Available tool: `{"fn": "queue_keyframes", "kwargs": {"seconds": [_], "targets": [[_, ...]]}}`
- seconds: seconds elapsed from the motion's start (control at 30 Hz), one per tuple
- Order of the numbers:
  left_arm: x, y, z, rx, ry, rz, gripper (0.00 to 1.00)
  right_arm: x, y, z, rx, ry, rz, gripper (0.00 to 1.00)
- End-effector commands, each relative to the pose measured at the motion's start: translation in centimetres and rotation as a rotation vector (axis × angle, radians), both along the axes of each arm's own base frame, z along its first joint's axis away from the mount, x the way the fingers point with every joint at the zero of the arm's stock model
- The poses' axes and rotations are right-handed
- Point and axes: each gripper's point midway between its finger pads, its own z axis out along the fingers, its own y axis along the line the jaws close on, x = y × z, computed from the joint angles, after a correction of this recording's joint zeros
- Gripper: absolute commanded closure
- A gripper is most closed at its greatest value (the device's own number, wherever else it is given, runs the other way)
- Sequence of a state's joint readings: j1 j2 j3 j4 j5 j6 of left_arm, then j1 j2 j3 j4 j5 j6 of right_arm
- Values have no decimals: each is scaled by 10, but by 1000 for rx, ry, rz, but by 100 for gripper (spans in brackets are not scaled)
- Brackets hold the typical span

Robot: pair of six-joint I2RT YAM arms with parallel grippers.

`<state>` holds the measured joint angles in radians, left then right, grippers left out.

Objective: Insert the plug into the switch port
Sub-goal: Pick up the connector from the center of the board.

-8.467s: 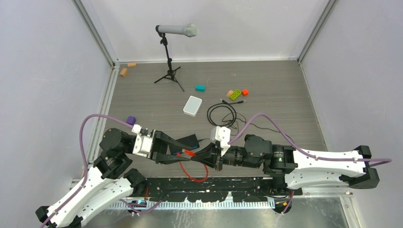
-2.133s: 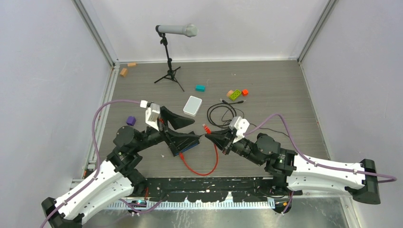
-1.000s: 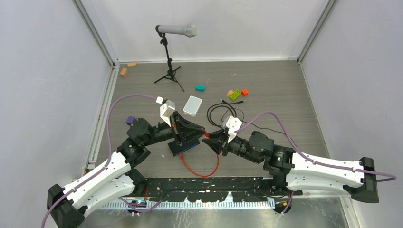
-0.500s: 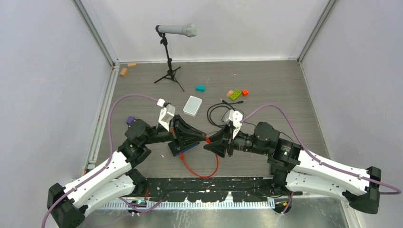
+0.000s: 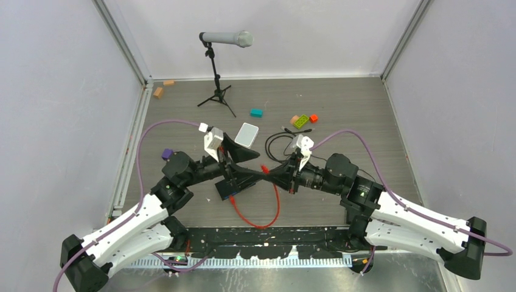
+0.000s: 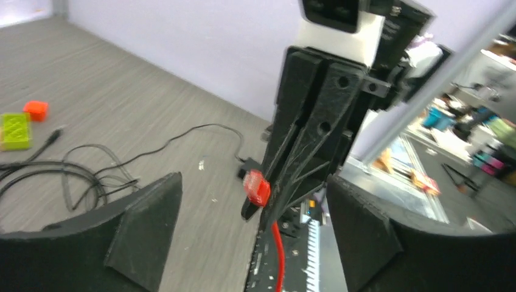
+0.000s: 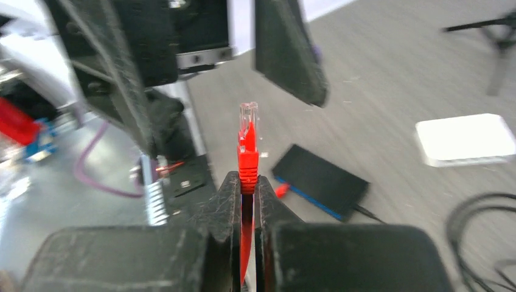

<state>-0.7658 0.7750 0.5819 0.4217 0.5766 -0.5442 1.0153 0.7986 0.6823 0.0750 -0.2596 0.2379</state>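
The right gripper (image 7: 246, 182) clamps the thin red cable (image 6: 279, 255) just under its clear-tipped plug (image 7: 247, 125), centre frame. The left gripper (image 6: 254, 228) has its fingers wide apart. The flat black blue-edged switch box (image 7: 319, 179) lies right of centre, seemingly not touching the plug.

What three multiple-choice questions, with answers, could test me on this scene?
1. Where is the black box? A. lying on the table B. on a shelf C. lifted in mid-air
2. What colour is the cable pinched in the right fingers? A. blue B. red C. green
3. How do the left fingers stand? A. clamped on the plug B. clamped on the box C. spread apart, empty

Answers: 1 A, it lies flat on the table; 2 B, red shows between them; 3 C, a wide gap, nothing gripped.
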Motion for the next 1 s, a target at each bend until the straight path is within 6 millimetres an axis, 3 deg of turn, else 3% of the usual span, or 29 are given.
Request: {"fn": "queue_keyframes", "kwargs": {"seconds": [0.0, 0.13, 0.33, 0.53, 0.87, 0.97], "targets": [[43, 10, 15, -59, 87, 239, 4, 56, -31, 17, 18, -148, -349, 100], [62, 8, 13, -98, 168, 315, 3, 81, -51, 29, -12, -230, -541, 99], [82, 3, 20, -194, 198, 362, 5, 84, -50, 35, -86, -336, -661, 100], [79, -11, 34, -241, 173, 279, 26, 79, -40, 39, -118, -378, -693, 100], [73, -23, 22, -222, 204, 203, 49, 80, -36, 38, -117, -378, -702, 100], [72, -26, 22, -219, 205, 187, 62, 80, -33, 36, -123, -376, -697, 100]]}}
